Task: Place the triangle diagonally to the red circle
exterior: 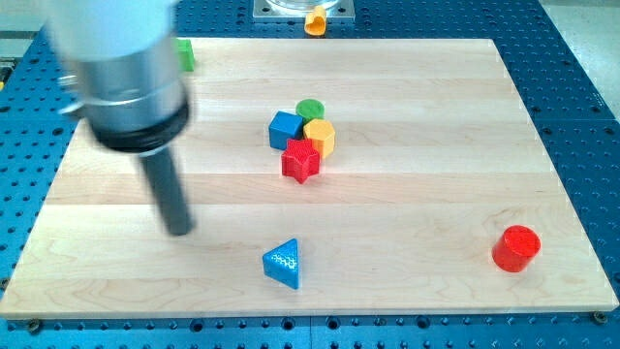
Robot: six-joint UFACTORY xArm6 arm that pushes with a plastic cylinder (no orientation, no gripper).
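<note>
The blue triangle (283, 264) lies near the view's bottom, a little left of centre. The red circle (515, 248), a short cylinder, stands at the view's bottom right, far from the triangle. My tip (178, 231) rests on the wooden board (436, 165), to the view's left of the triangle and slightly higher, about a hundred pixels away and not touching it. The arm's blurred grey and black body fills the view's upper left.
A tight cluster sits at the board's centre: a blue cube (285, 129), a green circle (310, 110), a yellow hexagon (320, 137) and a red star (301, 160). A green block (184, 54) shows partly behind the arm at top left. An orange piece (316, 20) lies beyond the top edge.
</note>
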